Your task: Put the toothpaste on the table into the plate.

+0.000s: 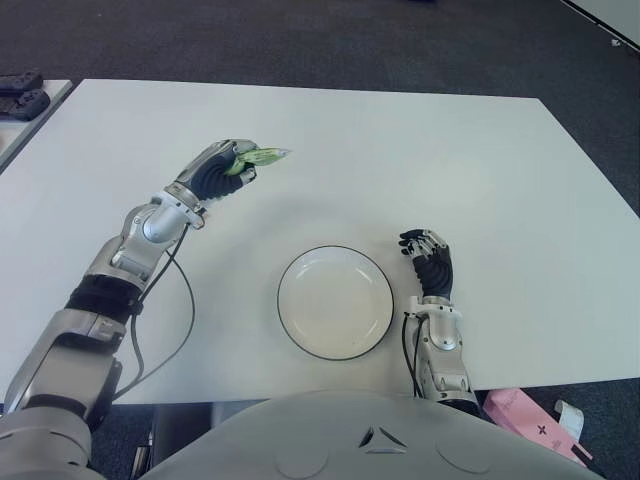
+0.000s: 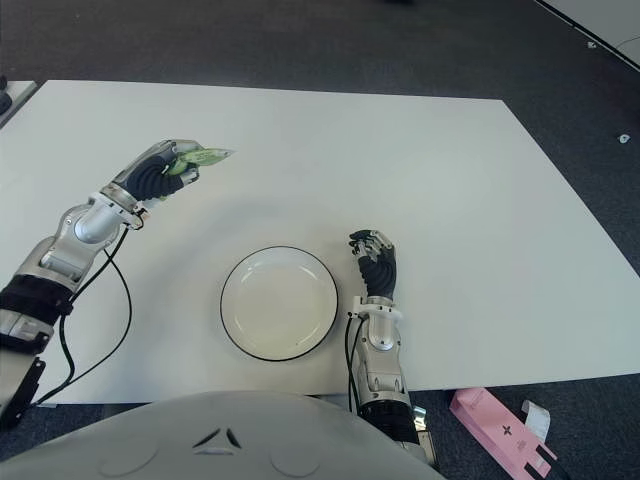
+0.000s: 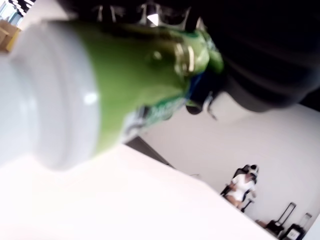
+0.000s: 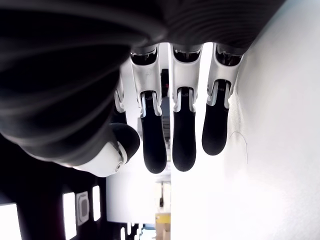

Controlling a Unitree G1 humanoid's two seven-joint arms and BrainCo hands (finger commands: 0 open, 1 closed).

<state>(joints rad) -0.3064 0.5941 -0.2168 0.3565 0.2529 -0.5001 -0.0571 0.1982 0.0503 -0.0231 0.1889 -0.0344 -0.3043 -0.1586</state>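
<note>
My left hand (image 1: pixel 226 166) is raised over the left part of the white table (image 1: pixel 420 150), its fingers shut on a green toothpaste tube (image 1: pixel 258 158) whose flat end sticks out to the right. In the left wrist view the tube (image 3: pixel 125 85) fills the upper left part of the frame, white cap toward the camera. The white plate (image 1: pixel 335 302) with a dark rim sits near the table's front edge, to the right of and nearer than the held tube. My right hand (image 1: pixel 428 255) shows just right of the plate, fingers relaxed and holding nothing (image 4: pixel 175 135).
A pink box (image 1: pixel 535 425) lies on the floor just past the table's front edge, at the right. Dark objects (image 1: pixel 22 95) sit on a second surface at the far left. A cable (image 1: pixel 180 300) hangs from my left arm over the table.
</note>
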